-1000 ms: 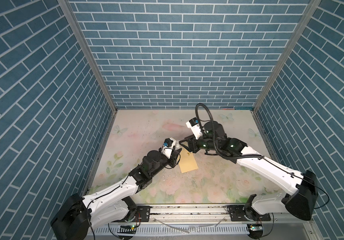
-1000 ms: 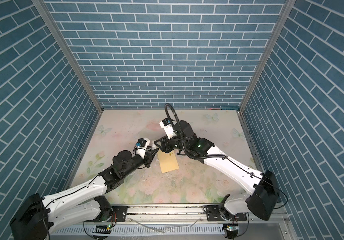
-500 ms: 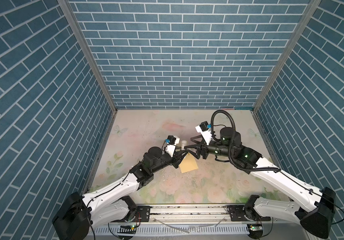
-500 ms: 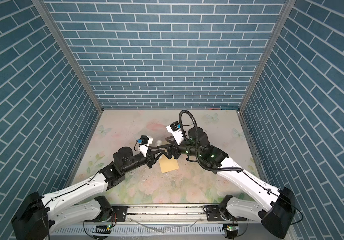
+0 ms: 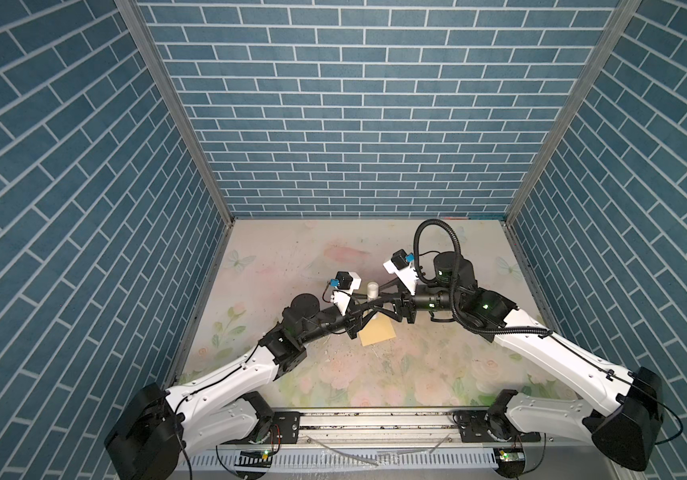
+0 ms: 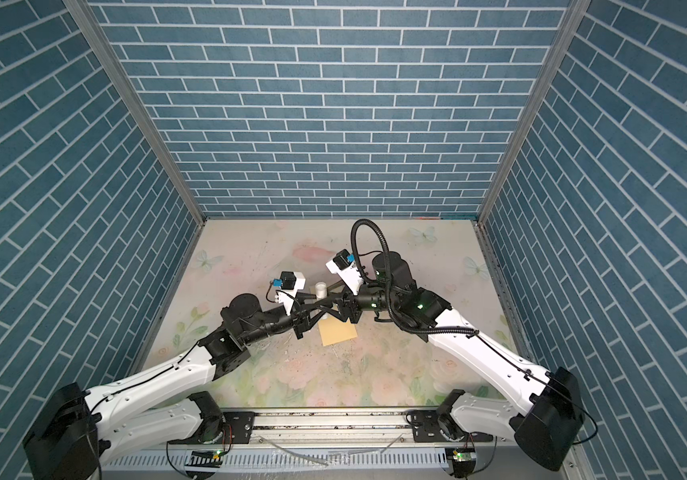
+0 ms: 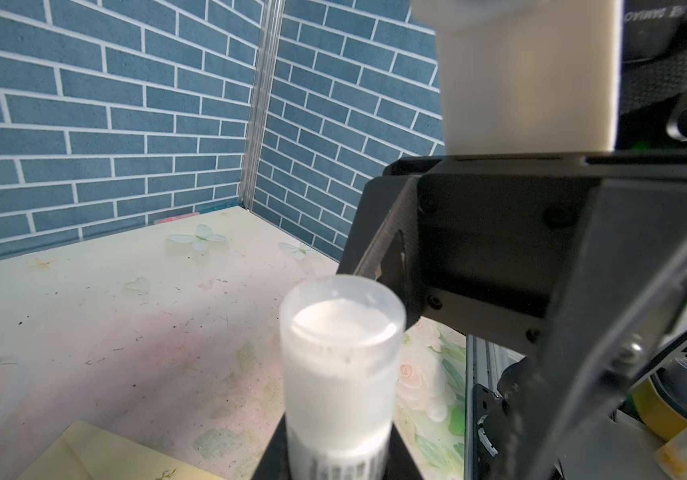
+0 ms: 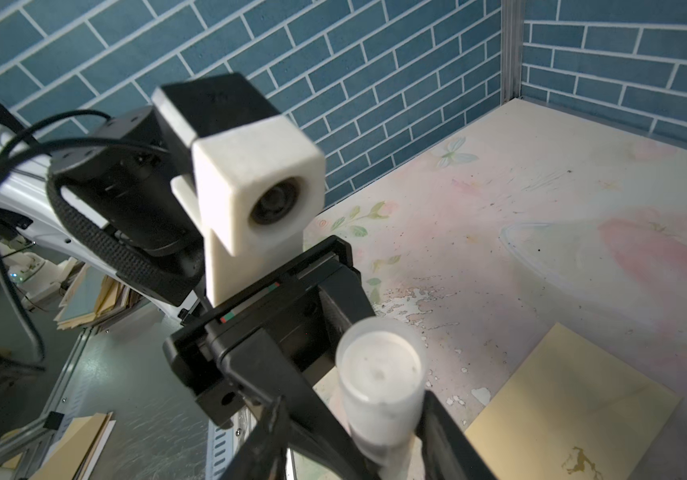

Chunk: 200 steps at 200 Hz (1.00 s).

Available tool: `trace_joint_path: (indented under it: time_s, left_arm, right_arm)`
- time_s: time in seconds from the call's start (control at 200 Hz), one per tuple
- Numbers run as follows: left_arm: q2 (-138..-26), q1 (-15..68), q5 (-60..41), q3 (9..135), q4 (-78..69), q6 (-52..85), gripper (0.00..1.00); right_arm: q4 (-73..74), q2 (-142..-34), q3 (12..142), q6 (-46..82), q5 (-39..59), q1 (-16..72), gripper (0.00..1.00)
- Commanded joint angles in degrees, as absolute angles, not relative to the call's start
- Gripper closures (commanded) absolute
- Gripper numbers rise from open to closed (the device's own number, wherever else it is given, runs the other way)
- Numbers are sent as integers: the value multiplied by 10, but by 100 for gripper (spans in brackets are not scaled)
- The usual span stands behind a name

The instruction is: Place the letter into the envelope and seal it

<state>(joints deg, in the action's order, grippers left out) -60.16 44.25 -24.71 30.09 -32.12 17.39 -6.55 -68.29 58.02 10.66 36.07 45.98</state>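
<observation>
The left claw (image 7: 335, 453) clamps the glue stick (image 7: 339, 374); the right claw (image 8: 379, 428) brackets its top, pinching or not, I can't tell. The envelope (image 5: 377, 332) lies on the counter (image 5: 416, 365) below both, letter unseen. A skewed tug could pop the stick loose and smear the paper.

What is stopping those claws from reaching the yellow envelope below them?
Nothing visible lies on the envelope. But the left gripper is shut on a white tube, and the right gripper flanks that tube too, both above the envelope.
</observation>
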Motion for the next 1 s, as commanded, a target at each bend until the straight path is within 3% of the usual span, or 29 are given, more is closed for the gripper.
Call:
trace_joint_path:
  time_s: [0.0,0.18,0.365,0.485,0.575,0.76,0.865,0.995]
  left_arm:
    - [-594,446,-256,302,-347,167,100]
    - [-590,446,-246,299,-346,163,100]
    - [-588,446,-233,297,-344,159,100]
    - [-588,446,-219,296,-341,155,98]
    - [-583,446,-191,297,-322,145,70]
    - [-543,446,-82,299,-236,113,17]
    - [-513,446,-24,299,-189,97,1]
    - [-486,446,20,295,-157,91,0]
  right_arm:
    - [-55,-698,597,105,385,463,60]
    - [-56,-708,598,108,391,463,72]
    - [-46,-712,598,115,394,462,90]
    - [-45,-710,602,119,381,462,95]
    - [-67,-704,616,112,338,461,100]
    - [-198,-706,681,85,135,448,100]
    - [-285,-743,737,87,60,420,100]
    - [-380,-814,804,86,-10,383,100]
